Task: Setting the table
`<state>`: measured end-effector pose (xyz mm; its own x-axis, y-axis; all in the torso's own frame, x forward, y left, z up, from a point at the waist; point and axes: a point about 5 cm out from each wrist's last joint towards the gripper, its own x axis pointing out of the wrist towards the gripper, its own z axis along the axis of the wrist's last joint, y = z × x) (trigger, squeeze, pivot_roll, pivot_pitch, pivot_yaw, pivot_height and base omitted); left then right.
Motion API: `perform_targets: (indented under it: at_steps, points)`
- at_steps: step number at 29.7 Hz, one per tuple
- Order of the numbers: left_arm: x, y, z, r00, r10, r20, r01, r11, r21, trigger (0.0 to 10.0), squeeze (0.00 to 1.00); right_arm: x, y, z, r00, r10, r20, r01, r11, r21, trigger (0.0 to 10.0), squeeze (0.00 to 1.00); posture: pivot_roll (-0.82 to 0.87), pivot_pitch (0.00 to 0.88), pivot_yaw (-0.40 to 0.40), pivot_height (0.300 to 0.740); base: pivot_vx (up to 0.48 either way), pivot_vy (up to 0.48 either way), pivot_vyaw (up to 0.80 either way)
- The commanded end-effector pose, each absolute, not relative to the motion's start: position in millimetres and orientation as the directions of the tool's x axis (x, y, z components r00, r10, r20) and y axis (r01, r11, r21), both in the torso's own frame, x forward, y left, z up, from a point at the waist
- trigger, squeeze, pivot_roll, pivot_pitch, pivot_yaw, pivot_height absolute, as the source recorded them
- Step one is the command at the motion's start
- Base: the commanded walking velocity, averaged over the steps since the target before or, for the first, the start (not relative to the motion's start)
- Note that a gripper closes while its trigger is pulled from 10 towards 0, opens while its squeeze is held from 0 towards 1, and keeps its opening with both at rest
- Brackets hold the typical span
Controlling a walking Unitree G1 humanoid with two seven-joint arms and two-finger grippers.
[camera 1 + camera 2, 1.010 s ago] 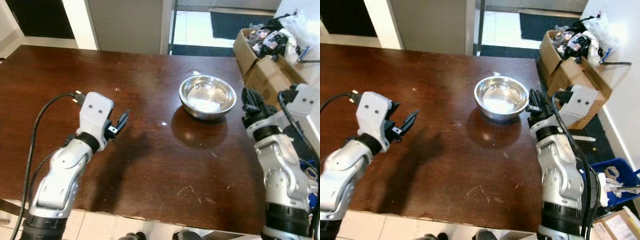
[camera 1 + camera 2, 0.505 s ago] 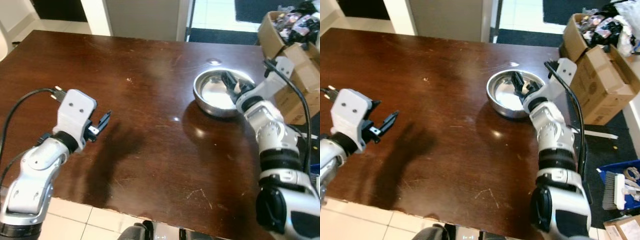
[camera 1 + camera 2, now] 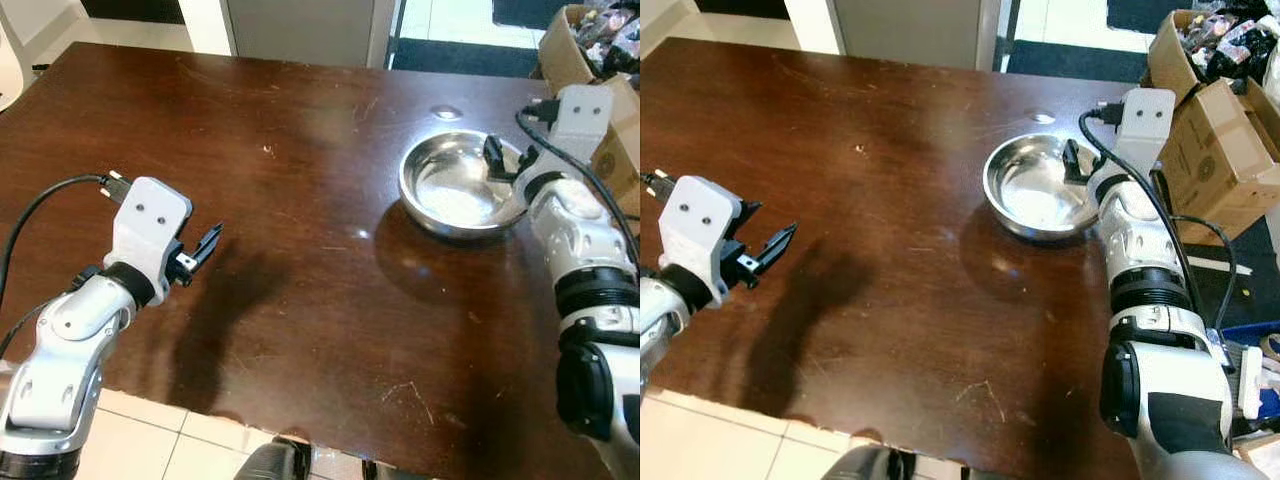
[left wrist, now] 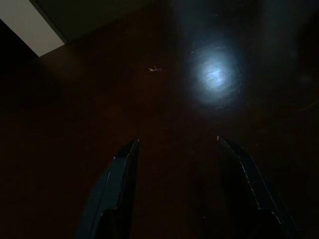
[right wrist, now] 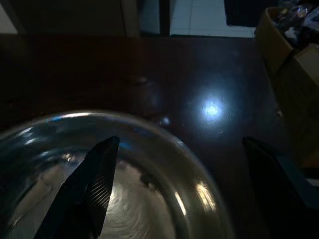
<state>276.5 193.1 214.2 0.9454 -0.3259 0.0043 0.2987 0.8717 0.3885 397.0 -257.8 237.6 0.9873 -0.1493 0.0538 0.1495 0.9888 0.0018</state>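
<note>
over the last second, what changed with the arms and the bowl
The right gripper moved from beside the table's right edge to the steel bowl; its open fingers now straddle the bowl's right rim, one inside, one outside. It has not closed on it. The bowl sits where it was on the wooden table; the left gripper stays open above the wood.

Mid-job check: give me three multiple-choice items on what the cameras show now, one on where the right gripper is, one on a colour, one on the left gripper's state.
1. Where is the right gripper?
A. Straddling the bowl's rim
B. Over bare table near the front edge
C. Inside the cardboard box

2. What colour is the bowl?
A. Blue
B. Silver
C. White

3. How is the left gripper?
A. Shut on a spoon
B. Shut on the bowl
C. Open and empty over the table

Answers: A, one finger sits inside the bowl and one outside; B, shiny metal; C, its fingers are apart with only dark wood between.
</note>
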Motion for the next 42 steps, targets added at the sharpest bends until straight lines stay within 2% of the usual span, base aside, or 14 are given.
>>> perform_targets:
  at_steps: [1, 9, 21, 22, 23, 28, 42]
  points:
    - [275.1, 194.1, 209.0, 0.944, -0.328, -0.027, 0.313, 0.869, 0.382, 10.0, 0.13, 395.1, -263.4, 230.4, 0.987, -0.160, 0.030, 0.160, 0.987, 0.001, 10.0, 0.00, 0.04, 0.179, 0.137, 0.740, 0.000, 0.000, 0.00]
    - [274.0, 194.2, 209.8, 0.947, -0.321, -0.028, 0.308, 0.873, 0.379, 10.0, 0.14, 395.9, -257.7, 201.6, 0.989, -0.080, -0.126, 0.090, 0.993, 0.073, 10.0, 0.00, 0.04, 0.179, 0.134, 0.740, 0.000, 0.000, 0.00]
    - [275.8, 189.8, 208.1, 0.945, -0.326, -0.024, 0.312, 0.876, 0.369, 10.0, 0.14, 393.3, -264.9, 196.2, 0.984, -0.042, -0.174, 0.079, 0.974, 0.214, 10.0, 0.00, 0.03, 0.169, 0.124, 0.740, 0.000, 0.000, 0.00]
    - [276.4, 189.3, 208.2, 0.945, -0.325, -0.021, 0.310, 0.877, 0.367, 10.0, 0.14, 392.6, -264.2, 193.5, 0.983, -0.023, -0.180, 0.067, 0.969, 0.239, 4.1, 0.00, 0.03, 0.168, 0.123, 0.740, 0.000, 0.000, 0.00]
    - [276.7, 189.0, 208.2, 0.946, -0.324, -0.020, 0.309, 0.878, 0.367, 10.0, 0.14, 392.5, -263.2, 193.3, 0.985, -0.011, -0.170, 0.055, 0.964, 0.259, 0.0, 0.00, 0.02, 0.164, 0.121, 0.740, 0.000, 0.000, 0.00]
    - [277.7, 187.7, 207.8, 0.946, -0.323, -0.015, 0.306, 0.880, 0.363, 10.0, 0.14, 393.7, -257.2, 198.0, 0.993, 0.046, -0.108, -0.005, 0.936, 0.353, 0.0, 0.00, 0.02, 0.158, 0.119, 0.740, 0.000, 0.000, 0.00]
    - [281.2, 184.4, 207.2, 0.947, -0.321, -0.001, 0.300, 0.886, 0.352, 10.0, 0.13, 392.1, -249.9, 203.0, 0.990, 0.142, -0.024, -0.114, 0.879, 0.463, 0.0, 0.00, 0.00, 0.148, 0.104, 0.740, 0.000, 0.000, 0.00]
